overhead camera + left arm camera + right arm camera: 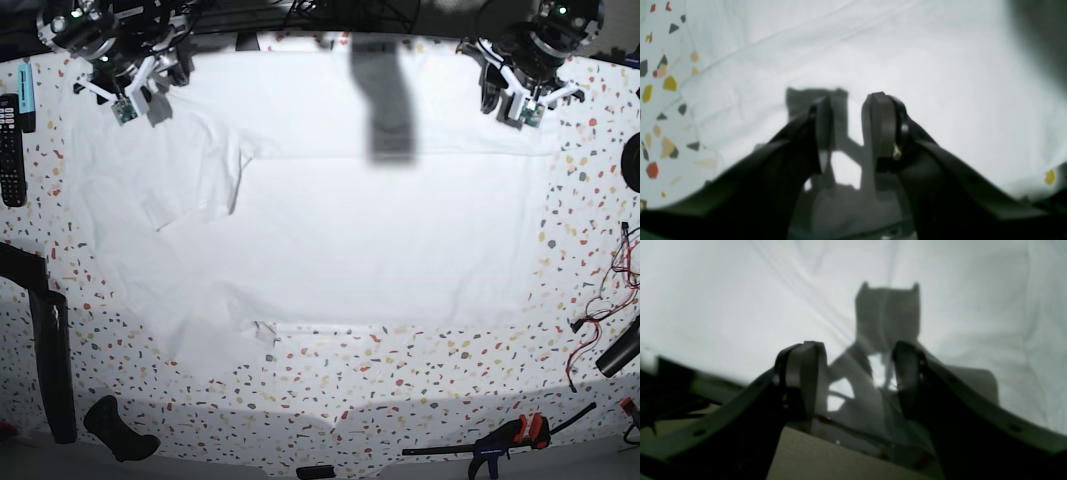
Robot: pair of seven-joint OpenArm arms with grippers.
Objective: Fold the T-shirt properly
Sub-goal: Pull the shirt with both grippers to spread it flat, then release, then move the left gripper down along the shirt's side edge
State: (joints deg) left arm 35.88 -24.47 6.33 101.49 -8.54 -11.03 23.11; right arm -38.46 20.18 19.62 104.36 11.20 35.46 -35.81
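From your left wrist camera, you see the left gripper (851, 113) hanging above the T-shirt (873, 60) with a clear gap between its two fingers and nothing between them, so it is open and empty. White cloth fills most of that view; the speckled table (660, 100) shows at the left edge and again at the lower right corner.

From your right wrist camera, the right gripper (853, 370) stands with its fingers spread wide and only its own shadow on the shirt (740, 300) between them. It holds nothing. The cloth below it is wrinkled.

From the base camera, your T-shirt (380, 230) lies spread across the middle of the table (420, 390), one sleeve reaching toward the lower left. The right gripper (135, 85) sits at the top left over the shirt's far edge, and the left gripper (510, 95) sits at the top right near the far corner. A remote control (9, 150) lies at the left edge, and a clamp (505, 438) lies at the bottom right.
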